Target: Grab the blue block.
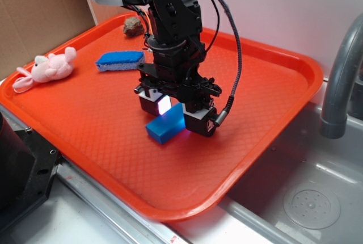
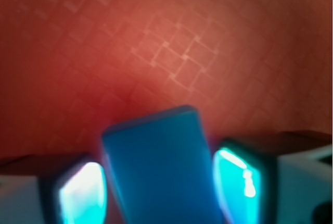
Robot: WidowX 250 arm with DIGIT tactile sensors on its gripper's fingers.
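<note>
The blue block [image 1: 164, 127] lies flat on the orange tray [image 1: 91, 125], a smooth bright-blue brick. My gripper [image 1: 174, 116] is lowered over it, one finger on each side of the block. In the wrist view the blue block [image 2: 156, 156] fills the space between the two glowing pads [image 2: 83, 193], and my gripper [image 2: 164, 193] straddles it. The right pad sits right against the block's edge. A thin gap shows at the left pad, so the gripper is open. The block's far end is hidden under the gripper body.
A blue sponge [image 1: 120, 60] with a pale underside lies at the tray's back left. A pink plush toy [image 1: 50, 67] is at the left rim and a brown rock [image 1: 133, 25] at the back. A metal sink [image 1: 306, 198] and grey faucet [image 1: 340, 79] are on the right.
</note>
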